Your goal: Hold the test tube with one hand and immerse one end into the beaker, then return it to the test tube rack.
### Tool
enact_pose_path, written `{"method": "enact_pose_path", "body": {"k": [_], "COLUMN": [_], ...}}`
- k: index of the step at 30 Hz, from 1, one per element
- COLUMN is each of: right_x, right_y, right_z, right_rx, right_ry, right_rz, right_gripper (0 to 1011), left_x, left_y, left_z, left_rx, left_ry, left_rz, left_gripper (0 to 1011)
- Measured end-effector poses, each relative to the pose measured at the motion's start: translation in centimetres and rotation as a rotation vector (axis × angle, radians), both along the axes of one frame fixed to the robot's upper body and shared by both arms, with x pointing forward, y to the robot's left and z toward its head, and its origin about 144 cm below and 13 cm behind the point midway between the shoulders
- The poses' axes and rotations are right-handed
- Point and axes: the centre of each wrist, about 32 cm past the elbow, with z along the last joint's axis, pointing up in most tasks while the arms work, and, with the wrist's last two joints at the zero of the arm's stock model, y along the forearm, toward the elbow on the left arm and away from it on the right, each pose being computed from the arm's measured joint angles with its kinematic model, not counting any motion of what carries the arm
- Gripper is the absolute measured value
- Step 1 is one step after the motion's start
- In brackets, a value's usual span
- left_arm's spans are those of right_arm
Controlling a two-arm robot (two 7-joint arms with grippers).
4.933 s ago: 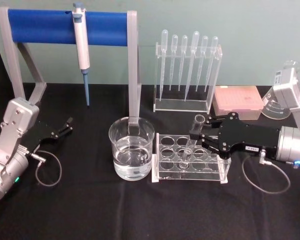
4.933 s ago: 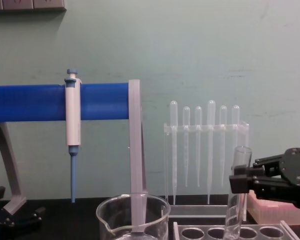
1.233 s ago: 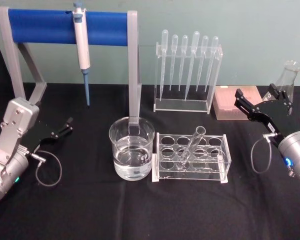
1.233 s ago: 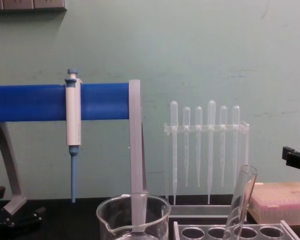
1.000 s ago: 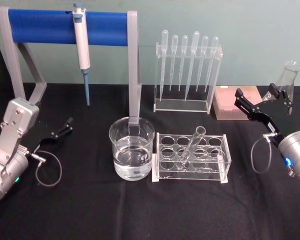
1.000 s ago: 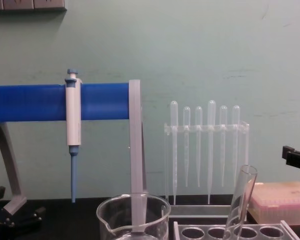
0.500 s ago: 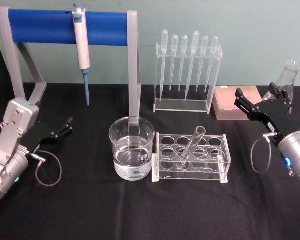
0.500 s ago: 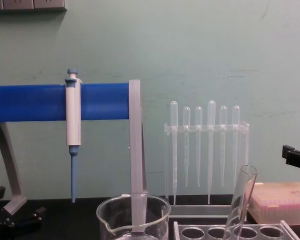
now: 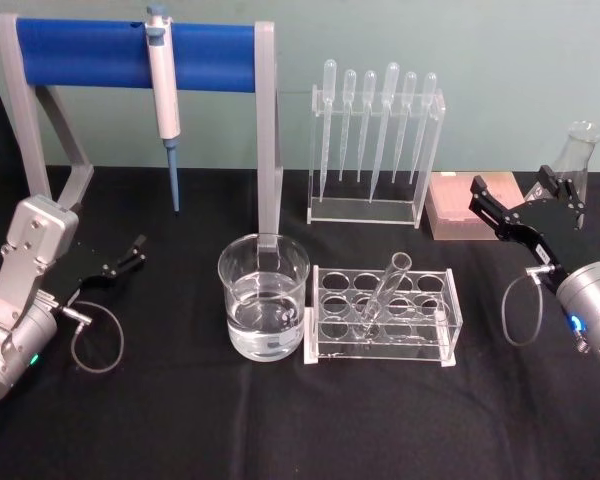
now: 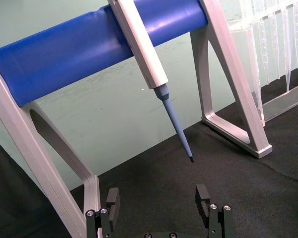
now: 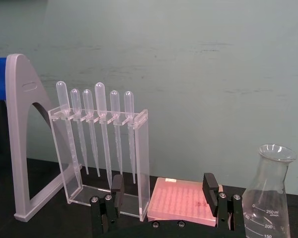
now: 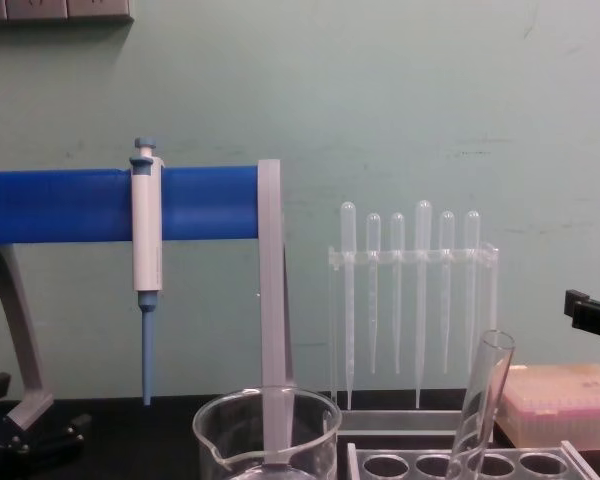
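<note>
test tube lower end obscured within rack, beaker base cropped

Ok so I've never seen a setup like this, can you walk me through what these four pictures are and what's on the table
It is a robot with two arms, each ending in a black two-fingered gripper. One picture looks down from its head, one looks across the table from its chest, and one comes from a camera on each wrist. The left gripper rests open at the table's left side, holding nothing. The right gripper is raised at the right, also open and empty. On the black table stands a beaker with water. Beside it is a clear rack where the test tube leans tilted in a hole. Behind are plastic pipettes in a stand, a blue-barred frame with a pipettor hanging on it, a pink box and a glass flask.
</note>
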Motion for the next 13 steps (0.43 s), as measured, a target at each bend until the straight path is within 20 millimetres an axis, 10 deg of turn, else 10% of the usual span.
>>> {"method": "enact_pose_path", "body": {"k": [13], "right_x": [0.0], "right_y": [0.0], "right_z": [0.0], "right_rx": [0.0], "right_ry": [0.0], "right_rz": [0.0], "right_gripper": [1002], "left_x": [0.0], "left_y": [0.0], "left_z": [0.0], "left_rx": [0.0], "left_ry": [0.0], "left_rz": [0.0], "left_gripper": [1000]}}
